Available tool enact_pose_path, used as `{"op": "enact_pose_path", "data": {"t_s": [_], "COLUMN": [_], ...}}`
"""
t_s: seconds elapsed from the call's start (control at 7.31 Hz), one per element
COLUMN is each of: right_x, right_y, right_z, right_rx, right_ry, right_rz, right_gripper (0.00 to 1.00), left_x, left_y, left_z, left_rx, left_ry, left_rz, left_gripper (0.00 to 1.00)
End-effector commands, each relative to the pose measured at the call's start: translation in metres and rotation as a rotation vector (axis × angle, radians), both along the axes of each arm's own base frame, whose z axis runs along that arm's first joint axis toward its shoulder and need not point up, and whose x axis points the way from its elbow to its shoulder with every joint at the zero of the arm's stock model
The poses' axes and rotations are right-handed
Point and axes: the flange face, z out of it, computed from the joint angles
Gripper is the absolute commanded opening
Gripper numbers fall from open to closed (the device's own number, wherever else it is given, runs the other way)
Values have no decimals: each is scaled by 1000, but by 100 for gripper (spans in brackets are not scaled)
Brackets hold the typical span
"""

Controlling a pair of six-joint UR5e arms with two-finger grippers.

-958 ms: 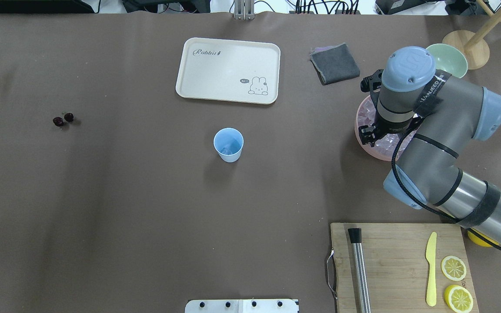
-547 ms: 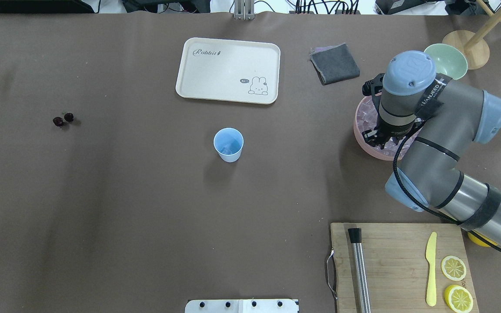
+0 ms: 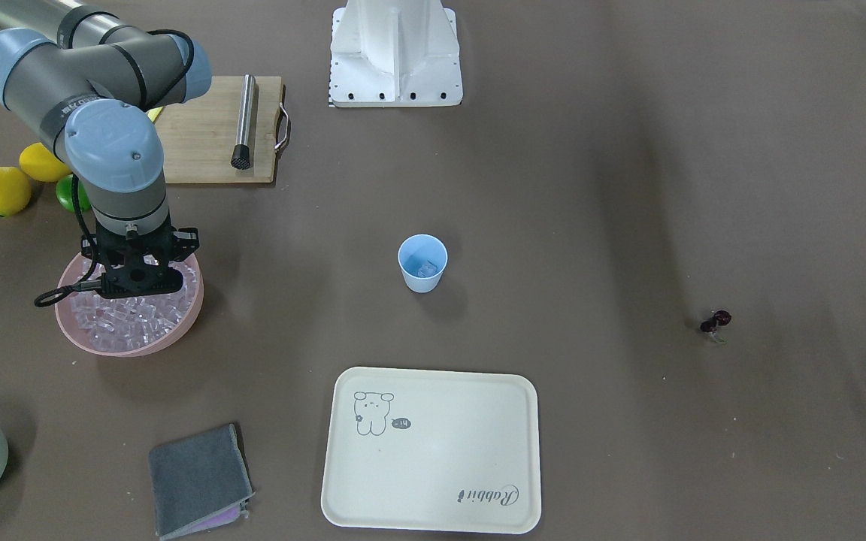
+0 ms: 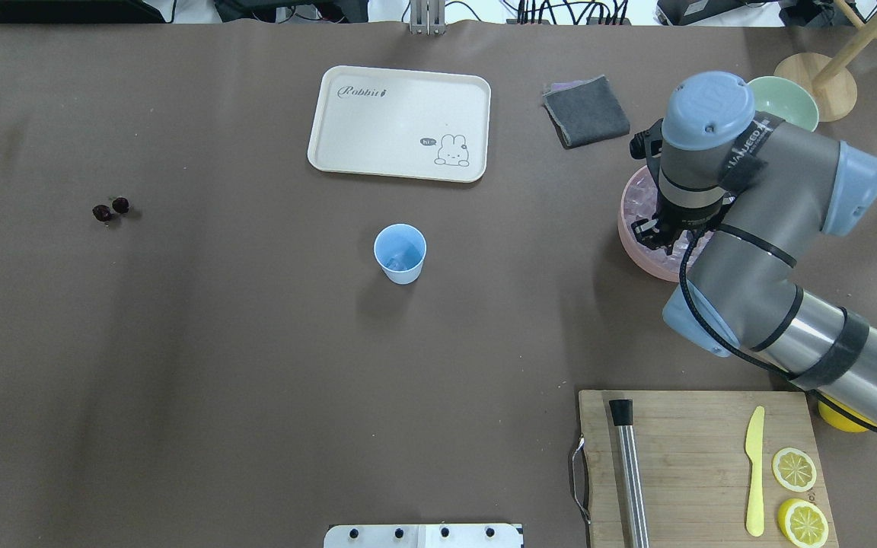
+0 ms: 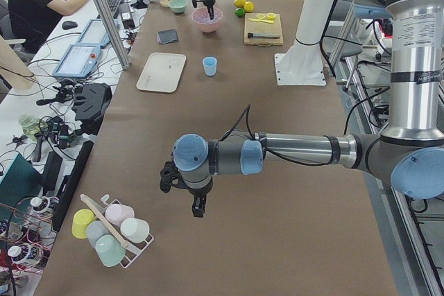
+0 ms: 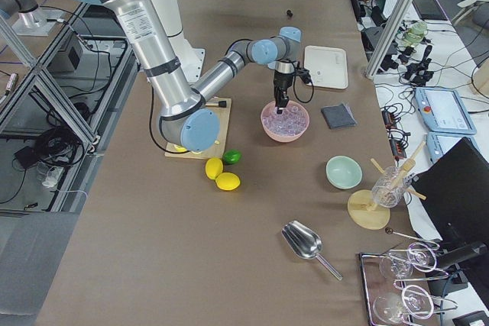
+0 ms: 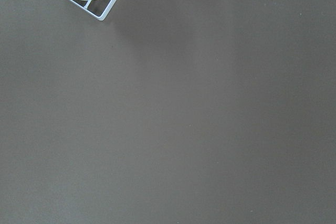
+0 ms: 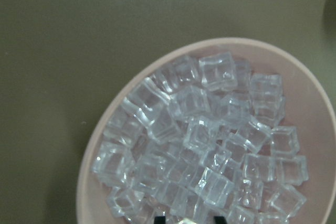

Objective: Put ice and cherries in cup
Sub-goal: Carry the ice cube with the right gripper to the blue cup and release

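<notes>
The light blue cup (image 4: 400, 253) stands upright mid-table with an ice cube (image 3: 425, 268) inside. The cherries (image 4: 110, 209) lie on the table far to my left, away from both arms. The wide pink bowl (image 4: 631, 243) is heaped with ice (image 8: 199, 129). My right gripper (image 8: 190, 217) hangs just above the pile (image 3: 137, 293). Its fingertips (image 8: 160, 216) stand about one cube apart with a pale cube between them, so it looks shut on an ice cube. My left gripper (image 5: 198, 209) hovers over bare table far off to the left. I cannot tell whether it is open.
A cream tray (image 4: 400, 122) and a grey cloth (image 4: 585, 111) lie behind the cup. A pale green bowl (image 4: 789, 103) sits behind the pink bowl. A cutting board (image 4: 697, 457) carries a steel bar, a yellow knife and lemon slices. A cup rack (image 5: 111, 230) stands near the left arm.
My right wrist dipped toward the pink bowl half a second ago and has now drawn back up and slightly away. The cup and cherries have not moved.
</notes>
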Motion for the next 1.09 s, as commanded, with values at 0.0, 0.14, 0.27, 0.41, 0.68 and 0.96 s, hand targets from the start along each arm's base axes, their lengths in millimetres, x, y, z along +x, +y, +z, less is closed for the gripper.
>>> {"op": "enact_pose_path", "data": {"t_s": [0.0,0.14,0.27,0.41,0.68,0.96], "right_x": [-4,-29,-76,-125,-226,-244], "right_y": [-39,-44,-33,-20,13,17], "right_z": [-79,-107,-147,-188,-220,-231], "right_rx": [-17,-57,-94,-124,-110,-90], "right_ry": [-61,-78,-94,-103,-181,-268], "right_rz": [6,82,144,175,280,257], "right_gripper": [24,23,22,23,23,25], "left_x": [0,0,0,0,0,0], "left_y": [-1,0,1,-1,-1,-2], "left_z": [0,1,0,1,1,5], "left_rx": [-1,-3,-2,-2,-4,-10], "left_ry": [-1,-1,1,-2,-4,-5], "left_rz": [0,-1,-1,0,-1,1], "left_gripper": [98,98,98,98,98,98]}}
